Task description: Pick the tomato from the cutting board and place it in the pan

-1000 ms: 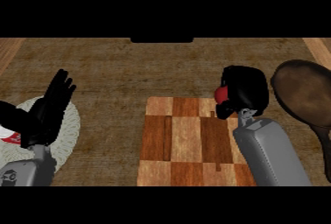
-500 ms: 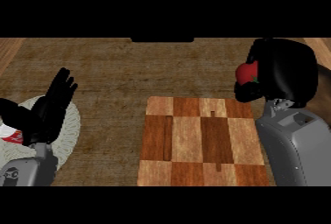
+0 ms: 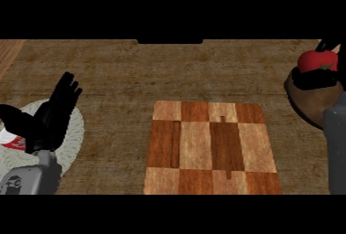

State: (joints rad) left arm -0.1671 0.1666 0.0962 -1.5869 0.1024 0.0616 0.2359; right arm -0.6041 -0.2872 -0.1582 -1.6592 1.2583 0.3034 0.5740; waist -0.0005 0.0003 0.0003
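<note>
the right hand (image 3: 315,81) shows at about two o'clock, hard against the view's right edge, its black fingers curled round the tomato (image 3: 317,61). the tomato is red with a small green patch on it, its upper half showing above the fingers and one dark fingertip poking up behind it. hand and tomato are over the far-left part of the brown pan (image 3: 305,104), which is cut off by the right edge; whether the tomato touches the pan cannot be told. the grey right forearm (image 3: 336,148) runs down toward four o'clock.

the cutting board (image 3: 211,146), a checker of light and dark wood, lies just below the centre toward six o'clock, well apart from the tomato.

at nine o'clock the left hand (image 3: 51,119) rests open, fingers straight and pointing up, holding nothing. under it lies a pale plate (image 3: 74,133), with something red and white (image 3: 9,140) at its left edge, too cut off to name. all sit on the brown counter (image 3: 135,73).
</note>
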